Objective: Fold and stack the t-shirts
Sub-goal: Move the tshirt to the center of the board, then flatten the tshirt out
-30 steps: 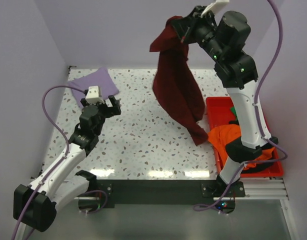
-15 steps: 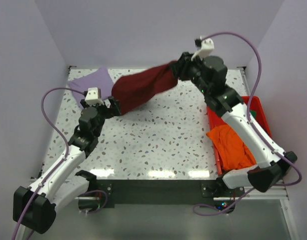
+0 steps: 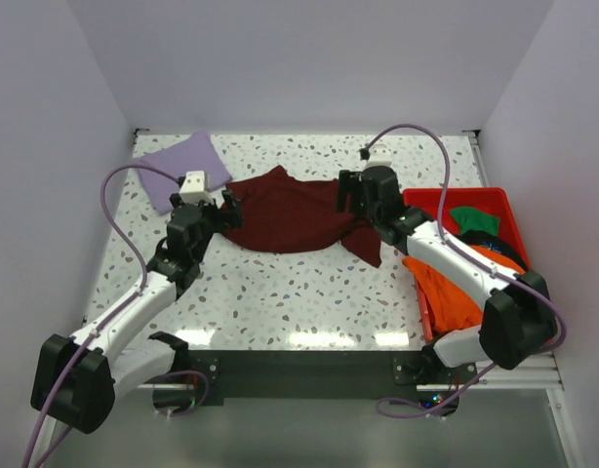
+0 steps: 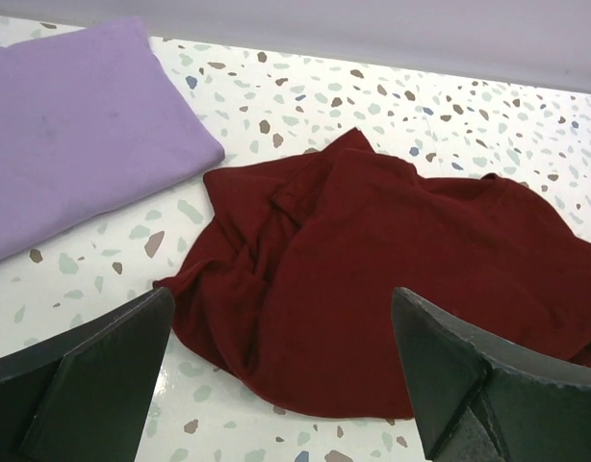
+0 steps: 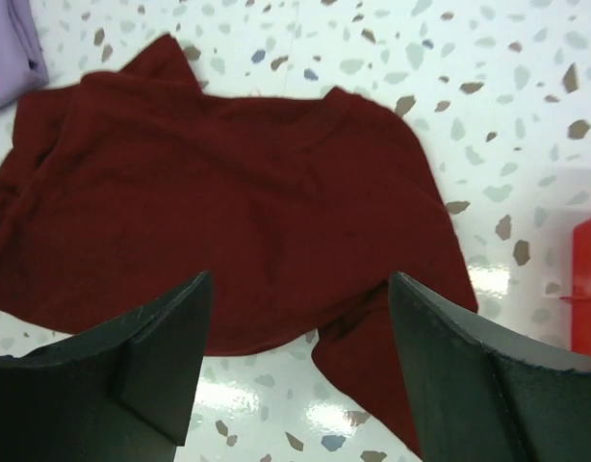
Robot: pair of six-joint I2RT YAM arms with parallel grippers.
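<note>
Between both sets of fingers, one crumpled maroon t-shirt lies on the worktop. The left fingers and right fingers are spread wide, gripping nothing. Beyond the left fingers lies one folded lavender t-shirt. Right of the right fingers, one red bin holds one orange t-shirt and one green t-shirt.

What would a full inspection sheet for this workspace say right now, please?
Surface: speckled table, glare near front edge.
Job's things: maroon t-shirt crumpled mid-table; lavender t-shirt folded, far left; orange t-shirt and green t-shirt in red bin.
Clutter: nothing seen.
End effectors: left end effector and right end effector open, empty, at the maroon shirt's opposite edges.
Cables: purple cables loop above both arms.
Surroundings: plain walls on three sides.
</note>
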